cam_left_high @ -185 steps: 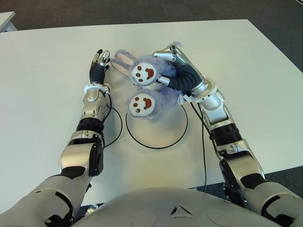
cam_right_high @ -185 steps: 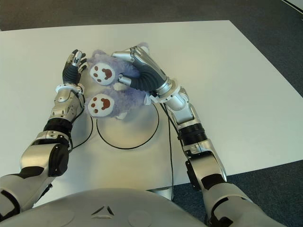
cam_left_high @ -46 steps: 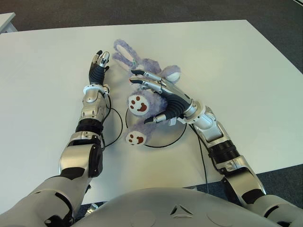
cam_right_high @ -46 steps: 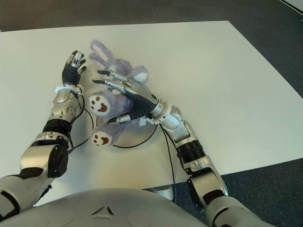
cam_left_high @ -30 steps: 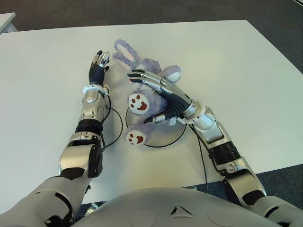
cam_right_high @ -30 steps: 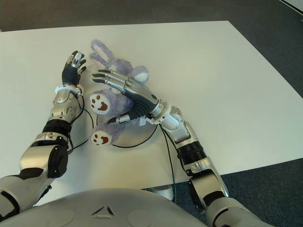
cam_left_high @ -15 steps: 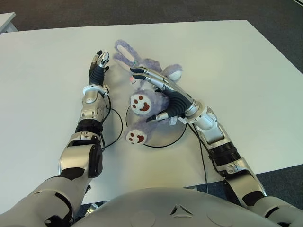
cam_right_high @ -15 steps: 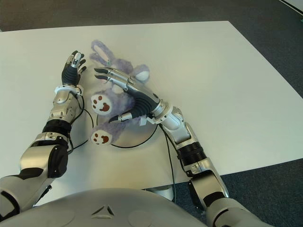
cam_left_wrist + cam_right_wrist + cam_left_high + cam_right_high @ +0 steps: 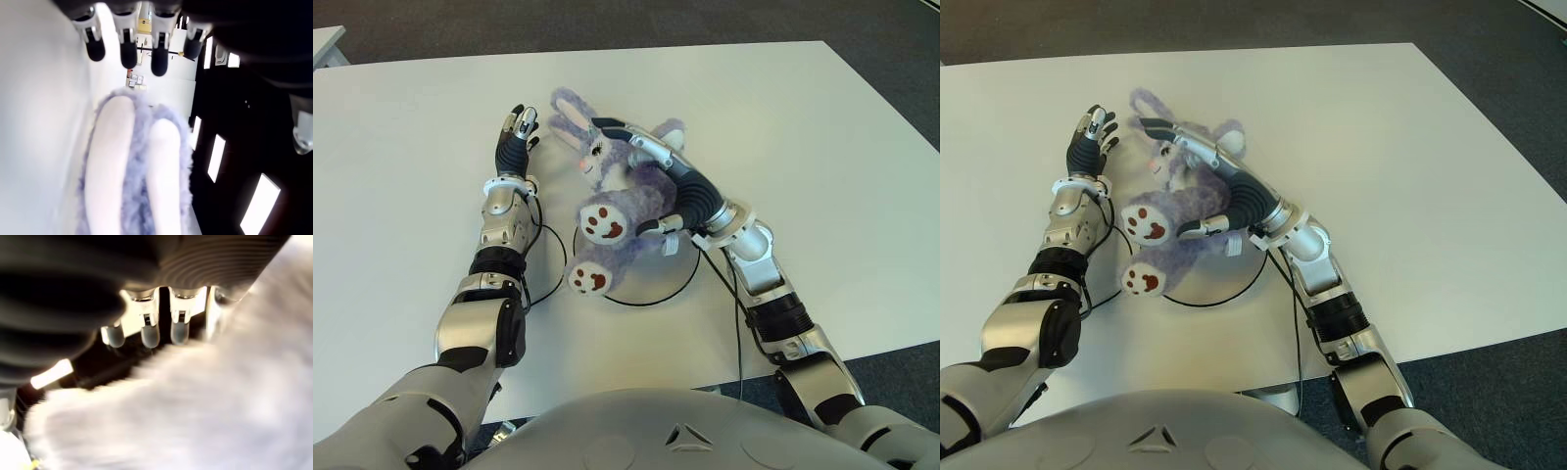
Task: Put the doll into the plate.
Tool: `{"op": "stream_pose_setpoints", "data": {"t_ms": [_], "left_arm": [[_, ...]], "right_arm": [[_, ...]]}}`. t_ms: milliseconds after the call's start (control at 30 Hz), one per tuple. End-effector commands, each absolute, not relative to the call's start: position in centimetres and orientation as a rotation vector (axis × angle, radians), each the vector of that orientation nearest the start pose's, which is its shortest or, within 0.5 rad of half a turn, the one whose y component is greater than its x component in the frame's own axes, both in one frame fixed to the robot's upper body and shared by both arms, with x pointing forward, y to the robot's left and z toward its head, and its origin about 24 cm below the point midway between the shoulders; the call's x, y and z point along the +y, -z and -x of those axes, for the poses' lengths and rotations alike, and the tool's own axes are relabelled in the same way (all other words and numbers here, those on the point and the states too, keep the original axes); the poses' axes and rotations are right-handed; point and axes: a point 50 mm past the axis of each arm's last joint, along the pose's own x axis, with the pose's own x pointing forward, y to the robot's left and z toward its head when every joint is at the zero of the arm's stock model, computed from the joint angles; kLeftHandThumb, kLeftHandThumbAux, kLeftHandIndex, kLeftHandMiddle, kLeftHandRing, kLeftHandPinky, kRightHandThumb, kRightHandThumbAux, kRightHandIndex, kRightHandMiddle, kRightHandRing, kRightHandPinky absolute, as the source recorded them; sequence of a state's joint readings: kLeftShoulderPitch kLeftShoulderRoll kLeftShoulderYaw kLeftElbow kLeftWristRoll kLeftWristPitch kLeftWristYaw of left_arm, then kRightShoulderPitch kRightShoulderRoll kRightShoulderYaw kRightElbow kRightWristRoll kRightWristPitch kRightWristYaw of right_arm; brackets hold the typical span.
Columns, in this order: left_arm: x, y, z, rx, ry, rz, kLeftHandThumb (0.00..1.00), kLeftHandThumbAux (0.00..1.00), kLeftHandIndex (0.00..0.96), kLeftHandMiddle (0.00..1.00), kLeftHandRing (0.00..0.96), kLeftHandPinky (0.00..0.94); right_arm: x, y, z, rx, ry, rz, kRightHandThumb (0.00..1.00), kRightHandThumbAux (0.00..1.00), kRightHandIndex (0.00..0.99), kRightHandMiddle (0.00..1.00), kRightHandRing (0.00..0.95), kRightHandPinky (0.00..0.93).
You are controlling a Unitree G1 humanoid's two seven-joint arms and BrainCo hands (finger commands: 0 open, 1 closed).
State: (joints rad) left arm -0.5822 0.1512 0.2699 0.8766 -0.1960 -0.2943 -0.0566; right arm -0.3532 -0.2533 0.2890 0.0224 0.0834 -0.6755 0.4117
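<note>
doll (image 9: pixel 628 201) under right robot hand (image 9: pixel 651 166), over plate (image 9: pixel 656 284)

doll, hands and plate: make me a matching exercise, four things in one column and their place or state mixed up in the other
Things:
1. doll
2. right hand
3. left hand
4. plate

Place or state:
A. fingers open, holds nothing, beside the doll's ears
B. white disc with a dark rim, partly under the doll
C. purple, paw soles facing up
D. open over the doll's body

Pairs: 1-C, 2-D, 3-A, 4-B
</note>
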Motion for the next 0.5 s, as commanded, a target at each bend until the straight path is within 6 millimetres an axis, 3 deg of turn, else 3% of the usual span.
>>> {"op": "stream_pose_setpoints", "data": {"t_ms": [33, 267, 500], "left_arm": [[20.9, -2.5, -34.1, 0.065, -0.160, 0.177, 0.000, 0.397, 0.000, 0.150, 0.142, 0.076], [20.7, -3.1, -34.0, 0.029, -0.156, 0.170, 0.000, 0.403, 0.000, 0.115, 0.109, 0.076], [20.6, -3.2, -34.1, 0.041, -0.166, 0.155, 0.000, 0.410, 0.000, 0.142, 0.128, 0.062]], "right_arm": [[-8.7, -16.7, -25.9, -0.917, -0.758, 0.249, 0.130, 0.386, 0.000, 0.000, 0.000, 0.008], [-10.0, -18.7, -25.8, -0.912, -0.717, 0.200, 0.070, 0.380, 0.000, 0.000, 0.000, 0.000], [-10.1, -18.9, -25.7, -0.793, -0.674, 0.016, 0.000, 0.341, 0.000, 0.000, 0.000, 0.000]]}}
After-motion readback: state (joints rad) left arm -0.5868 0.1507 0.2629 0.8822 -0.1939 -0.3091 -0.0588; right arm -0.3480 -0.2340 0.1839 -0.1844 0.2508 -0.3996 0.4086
